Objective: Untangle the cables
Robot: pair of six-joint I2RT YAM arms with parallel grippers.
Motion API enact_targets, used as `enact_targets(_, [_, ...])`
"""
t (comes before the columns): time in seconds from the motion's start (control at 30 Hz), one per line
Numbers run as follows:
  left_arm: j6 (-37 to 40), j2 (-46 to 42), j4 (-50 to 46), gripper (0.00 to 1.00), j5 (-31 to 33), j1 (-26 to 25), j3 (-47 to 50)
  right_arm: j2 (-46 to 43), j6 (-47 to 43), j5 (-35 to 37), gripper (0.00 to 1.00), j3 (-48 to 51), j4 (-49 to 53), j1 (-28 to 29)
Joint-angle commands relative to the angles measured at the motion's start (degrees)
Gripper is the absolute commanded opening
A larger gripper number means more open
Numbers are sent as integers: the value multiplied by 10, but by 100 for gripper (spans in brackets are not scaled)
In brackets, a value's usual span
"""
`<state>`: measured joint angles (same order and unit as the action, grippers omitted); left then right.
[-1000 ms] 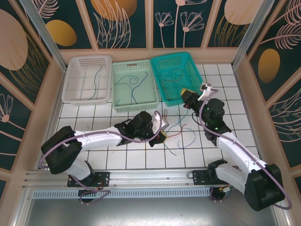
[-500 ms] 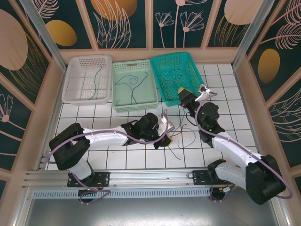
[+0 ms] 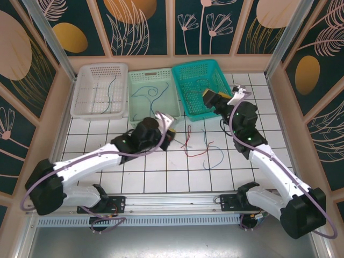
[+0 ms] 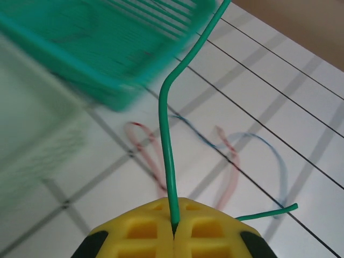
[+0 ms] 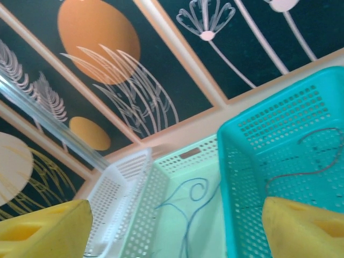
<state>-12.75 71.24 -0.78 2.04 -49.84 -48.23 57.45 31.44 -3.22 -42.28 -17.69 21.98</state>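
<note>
L: I've got left gripper point(image 4: 173, 228) pinching green cable point(image 4: 166, 134) | R: right gripper point(image 5: 174, 228) spread wide, empty, by teal basket point(image 5: 247, 161) at bench point(image 3: 134, 183) far edge | red cable point(image 3: 189, 148), blue cable point(image 3: 215, 156) loose mid-bench

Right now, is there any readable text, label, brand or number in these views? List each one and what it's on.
No text can be read.
The pale green perforated plastic basket has a small brownish label strip on its far rim. It is too small to read in the top view and blurred in the right wrist view.
Nothing else carries legible words, numbers or signs.
</note>
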Motion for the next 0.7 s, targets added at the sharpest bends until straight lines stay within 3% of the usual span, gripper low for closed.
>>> enact_targets(0.0, [4,-58,-49,2,121,26,-14,-17,-20,-13,83,-10,57,-20])
enact_targets(0.23, [51,-97,-102,3,162,139,-66,-37,-9,-38,83,17,61,-50])
enact_targets(0.67, [85,-22,-124,3,72,372,-146,-52,-24,-43,84,32,81,-63])
